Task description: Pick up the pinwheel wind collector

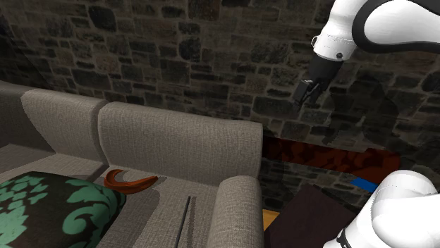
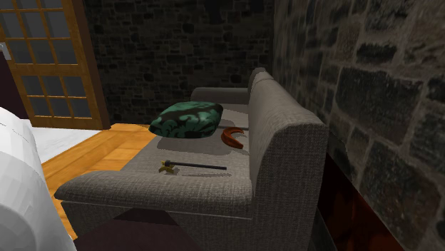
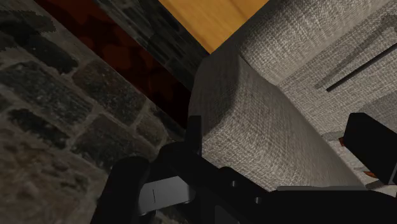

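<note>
Second exterior view: pinwheel (image 2: 200, 166) lies flat on the sofa seat (image 2: 142, 157), 6 o'clock of the green cushion (image 2: 187, 119). Gripper (image 1: 305, 94) is well apart, fingers spread, empty. Likely light and flimsy; pinch the thin stick mid-length.

The grey sofa (image 2: 285, 153) stands below the gripper (image 1: 307, 93). On its seat lie a green-patterned cushion (image 2: 187, 118), a curved reddish-brown piece (image 2: 234, 137) and, nearest the gripper, the pinwheel (image 2: 196, 165).
</note>
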